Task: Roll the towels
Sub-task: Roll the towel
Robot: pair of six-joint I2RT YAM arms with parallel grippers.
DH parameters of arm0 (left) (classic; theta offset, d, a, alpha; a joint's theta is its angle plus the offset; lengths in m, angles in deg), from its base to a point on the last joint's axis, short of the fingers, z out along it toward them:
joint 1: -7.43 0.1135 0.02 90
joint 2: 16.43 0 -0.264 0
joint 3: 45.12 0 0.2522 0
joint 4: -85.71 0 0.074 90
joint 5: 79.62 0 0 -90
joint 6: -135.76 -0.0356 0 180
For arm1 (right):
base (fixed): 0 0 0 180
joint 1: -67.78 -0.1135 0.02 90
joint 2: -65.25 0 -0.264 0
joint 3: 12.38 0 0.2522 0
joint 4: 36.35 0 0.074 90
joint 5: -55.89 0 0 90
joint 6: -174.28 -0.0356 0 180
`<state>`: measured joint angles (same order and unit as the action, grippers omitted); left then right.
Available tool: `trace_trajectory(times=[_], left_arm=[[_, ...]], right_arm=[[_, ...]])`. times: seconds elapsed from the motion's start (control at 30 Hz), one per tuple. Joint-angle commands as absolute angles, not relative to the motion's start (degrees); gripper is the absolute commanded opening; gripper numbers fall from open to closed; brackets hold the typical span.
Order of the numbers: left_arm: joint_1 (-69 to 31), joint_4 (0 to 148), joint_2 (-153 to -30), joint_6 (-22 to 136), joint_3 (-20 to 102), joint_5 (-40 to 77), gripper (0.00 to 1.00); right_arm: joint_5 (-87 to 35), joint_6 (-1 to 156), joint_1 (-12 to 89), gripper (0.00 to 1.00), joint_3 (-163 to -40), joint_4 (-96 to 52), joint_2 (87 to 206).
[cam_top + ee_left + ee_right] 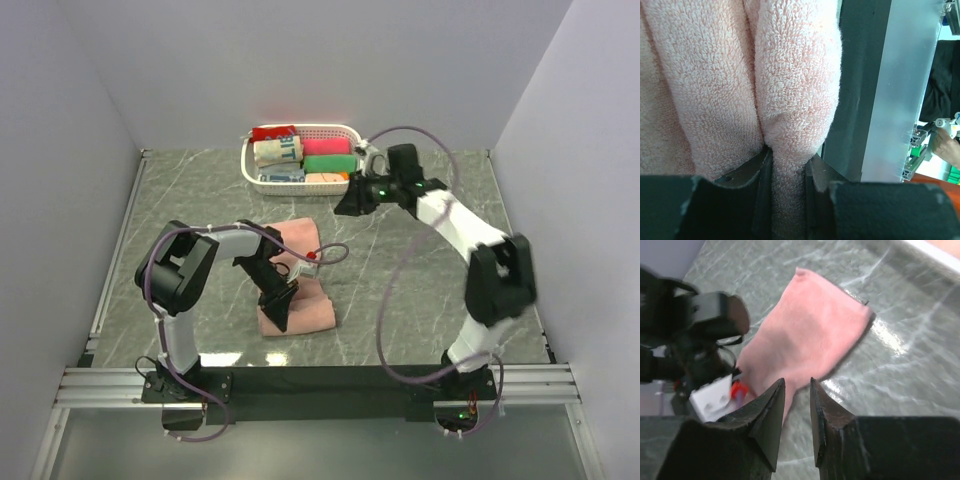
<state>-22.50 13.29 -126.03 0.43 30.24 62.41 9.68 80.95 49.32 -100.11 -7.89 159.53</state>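
Observation:
The salmon-pink towel [308, 243] lies on the grey marble table in front of the left arm, its near end bunched up into a fold. My left gripper [279, 308] is shut on that near fold. In the left wrist view the terry cloth [795, 75] is pinched between the two fingers of that gripper [788, 172]. My right gripper [349, 203] hovers near the basket, beyond the towel's far end. In the right wrist view its jaws [797, 386] stand slightly apart with nothing between them, above the towel [815, 335].
A white plastic basket [262, 183] stands at the back, holding red [273, 132], green [328, 163] and magenta [327, 147] bundles and a cream cloth with blue letters [278, 151]. The black table edge and aluminium rail [320, 380] run along the front. The left arm [695, 335] shows in the right wrist view.

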Motion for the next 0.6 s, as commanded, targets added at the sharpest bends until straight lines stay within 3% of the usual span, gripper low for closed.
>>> trace_trajectory(times=[0.0,0.27,0.57], left_arm=[[-22.63,19.21,-127.08,-2.76,27.53,48.62,0.1],[-22.63,20.35,-126.38,-2.76,25.77,47.82,0.1],[-22.98,19.74,-127.52,-3.64,26.91,46.95,0.11]], right_arm=[[16.16,76.28,47.05,0.33,-107.95,-4.21,170.62],[14.5,73.65,39.13,0.32,-117.1,-7.1,183.71],[0.45,64.43,37.99,0.27,-124.74,-9.22,198.31]])
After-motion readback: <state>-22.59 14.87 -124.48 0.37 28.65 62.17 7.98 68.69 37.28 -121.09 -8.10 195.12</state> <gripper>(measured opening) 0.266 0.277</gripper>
